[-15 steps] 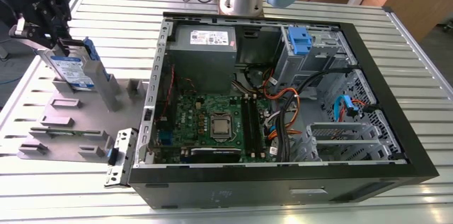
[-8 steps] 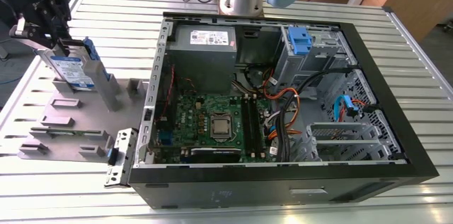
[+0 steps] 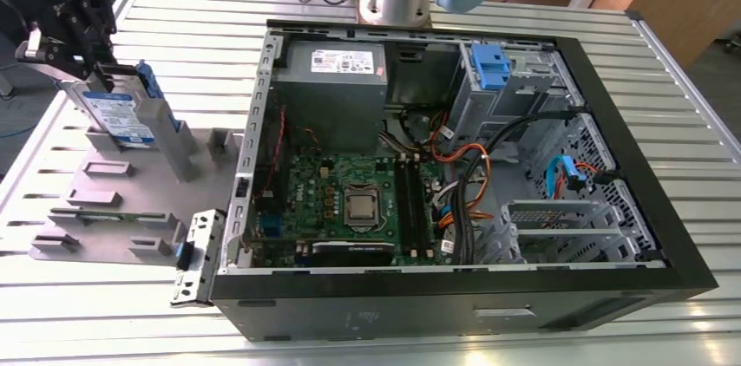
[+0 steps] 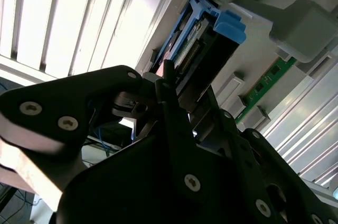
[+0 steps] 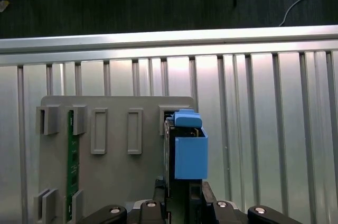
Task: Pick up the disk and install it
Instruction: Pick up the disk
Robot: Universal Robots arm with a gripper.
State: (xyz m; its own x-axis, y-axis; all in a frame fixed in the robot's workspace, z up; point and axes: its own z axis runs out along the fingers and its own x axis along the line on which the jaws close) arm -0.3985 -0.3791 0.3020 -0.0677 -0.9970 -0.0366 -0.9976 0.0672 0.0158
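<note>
The disk stands on end in a slot of the grey holder rack, at the exterior view's left, on the slatted metal surface. Its long axis is near upright, leaning a little, with the labelled face turned outward. Its blue end tab is uppermost in the first wrist view.

The gripper is at the disk's upper end. In the first wrist view the fingers sit one on each flat side of the drive, drawn in close with no gap that I can make out. I judge them clamped on the disk, though its lower end looks seated in the rack and not lifted out.

The rack also holds a green memory module on edge in another slot, apart from the disk.

The open computer case lies on its side, well apart from the disk, toward the exterior view's right. Inside it are the grey power supply, a blue-tabbed drive cage and the motherboard — the disk is not in the case.
</note>
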